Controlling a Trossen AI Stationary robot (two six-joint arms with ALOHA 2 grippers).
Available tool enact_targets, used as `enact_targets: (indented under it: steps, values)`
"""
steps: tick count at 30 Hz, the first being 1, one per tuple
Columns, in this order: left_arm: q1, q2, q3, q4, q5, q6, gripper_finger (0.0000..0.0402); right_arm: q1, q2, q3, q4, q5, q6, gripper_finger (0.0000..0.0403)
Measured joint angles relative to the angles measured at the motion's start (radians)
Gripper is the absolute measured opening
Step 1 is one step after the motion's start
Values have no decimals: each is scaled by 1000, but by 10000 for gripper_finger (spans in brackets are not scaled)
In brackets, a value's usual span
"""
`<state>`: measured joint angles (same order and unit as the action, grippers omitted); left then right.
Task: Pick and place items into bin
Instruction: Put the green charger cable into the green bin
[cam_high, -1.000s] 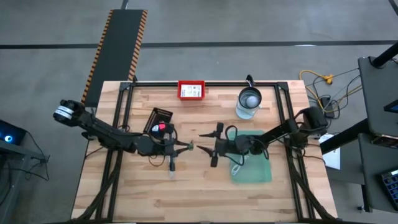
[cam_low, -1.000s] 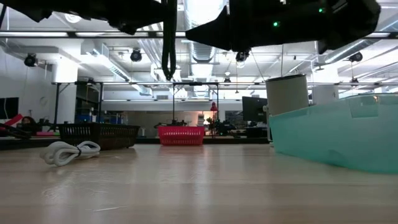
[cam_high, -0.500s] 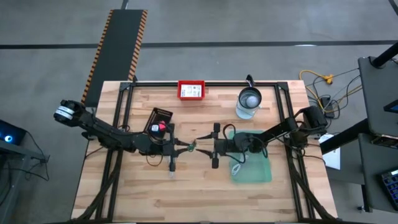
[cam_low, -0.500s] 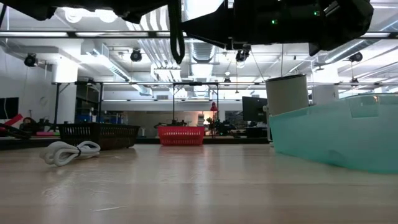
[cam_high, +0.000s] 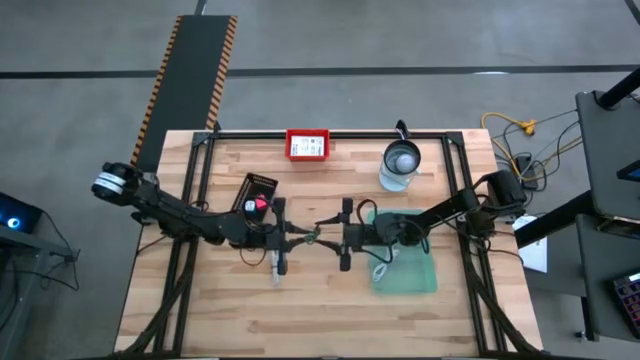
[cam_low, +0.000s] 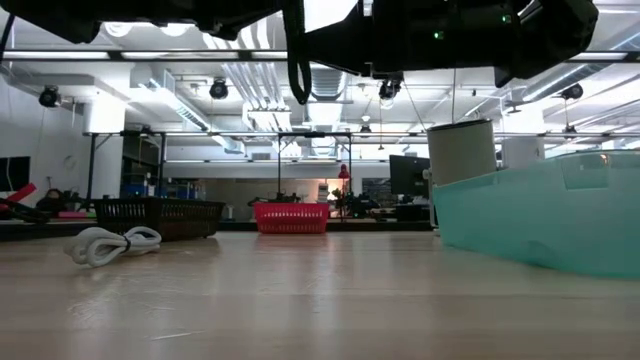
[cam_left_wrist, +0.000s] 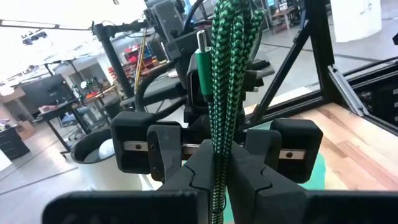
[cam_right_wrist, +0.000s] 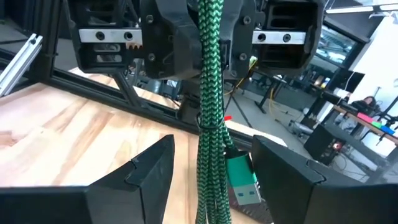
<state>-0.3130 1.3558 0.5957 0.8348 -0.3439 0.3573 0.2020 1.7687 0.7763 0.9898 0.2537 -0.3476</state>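
- The green tie (cam_high: 314, 238) hangs in mid-air above the bench (cam_high: 320, 310), off the bin's (cam_high: 425, 280) left side, towards its far-left corner.
- The left hand (cam_high: 302, 240) has its fingers (cam_left_wrist: 249, 171) closed on the tie; in the left wrist view the braided cord runs from top to bottom across them, so its long axis lies across the line towards the bin.
- The right hand (cam_high: 336, 238) faces the left one from the bin side, its fingers (cam_right_wrist: 146, 171) spread wide, with the tie's free end and green plug (cam_right_wrist: 242, 180) lying in the gap between them, not gripped.
- I judge this a handover: the right hand is the one nearer the bin and need only close on the cord lying across its gap.
- The white cable (cam_high: 276, 270) lies on the bench farther from the bin, below the left hand.
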Motion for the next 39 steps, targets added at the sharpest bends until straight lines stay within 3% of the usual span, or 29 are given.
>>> enact_targets:
  steps: [7, 15, 21, 31, 39]
  values:
    - [0, 4, 5, 3, 25, 23, 8, 0, 0, 0, -12, 5, 18, 173]
    - [0, 5, 18, 5, 58, 25, 8, 1, 0, 5, -15, 5, 30, 92]
    - [0, 2, 18, 13, 57, 17, 35, 1, 0, 6, -14, 4, 43, 25]
    - [-1, -33, 15, 3, -2, -4, 95, 0, -11, 7, -69, 55, 126, 20]
    - [-10, -189, -1, -233, -3, -15, 172, 25, -50, 6, -168, 117, 206, 19]
